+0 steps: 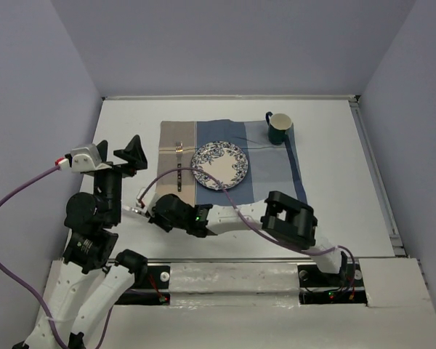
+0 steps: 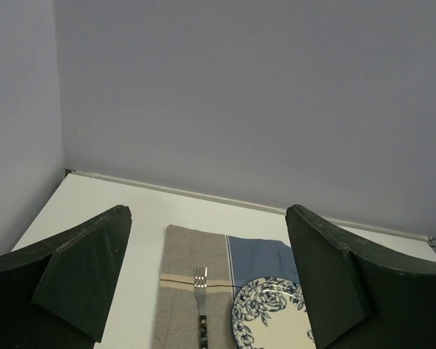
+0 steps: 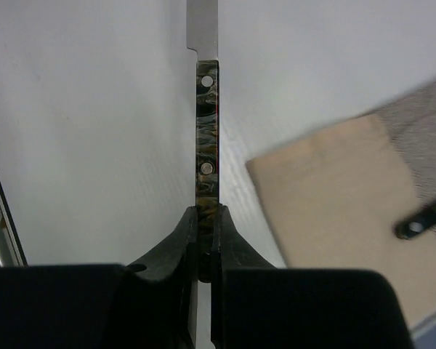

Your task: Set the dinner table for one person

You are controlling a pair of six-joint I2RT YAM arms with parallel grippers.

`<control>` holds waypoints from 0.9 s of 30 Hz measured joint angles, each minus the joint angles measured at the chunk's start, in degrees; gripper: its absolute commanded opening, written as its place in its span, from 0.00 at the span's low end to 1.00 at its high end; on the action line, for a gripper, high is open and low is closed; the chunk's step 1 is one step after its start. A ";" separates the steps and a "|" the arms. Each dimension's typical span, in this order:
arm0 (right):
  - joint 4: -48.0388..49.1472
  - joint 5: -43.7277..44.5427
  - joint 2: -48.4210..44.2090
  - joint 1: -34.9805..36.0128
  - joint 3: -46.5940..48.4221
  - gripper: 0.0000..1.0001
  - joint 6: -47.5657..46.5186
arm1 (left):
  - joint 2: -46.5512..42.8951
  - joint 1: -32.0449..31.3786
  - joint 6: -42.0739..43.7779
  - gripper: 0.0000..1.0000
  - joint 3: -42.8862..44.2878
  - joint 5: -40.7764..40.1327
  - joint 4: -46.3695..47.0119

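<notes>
My right gripper is shut on the end of a knife with a dark marbled, riveted handle. Its blade points away over the white dinner table. From above, the right gripper sits just off the placemat's near left corner, with the knife pointing left. My left gripper hovers open left of the placemat, holding nothing. On the placemat lie a fork, a blue floral plate and a dark green mug. The left wrist view shows the fork and plate ahead of the open left gripper.
Grey walls enclose the table on the left, back and right. A purple cable from the right arm arcs over the placemat's near edge. The fork's dark handle end shows on the tan cloth at the right.
</notes>
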 measured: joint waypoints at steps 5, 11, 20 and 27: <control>5.46 6.27 -13.11 -2.23 -8.57 0.00 0.22 | -1.20 0.00 -0.15 0.99 -0.42 -1.57 0.55; 11.15 13.11 -27.76 -12.85 -20.04 0.00 3.74 | -3.02 0.00 -0.20 0.99 -1.49 -2.47 1.22; 9.14 23.47 -36.20 -32.37 -38.29 0.00 14.51 | -1.60 0.00 -1.36 0.99 -1.51 0.00 1.22; 6.67 22.16 -35.89 -35.41 -42.93 0.00 19.80 | -1.42 0.00 -1.73 0.99 -1.51 1.49 1.27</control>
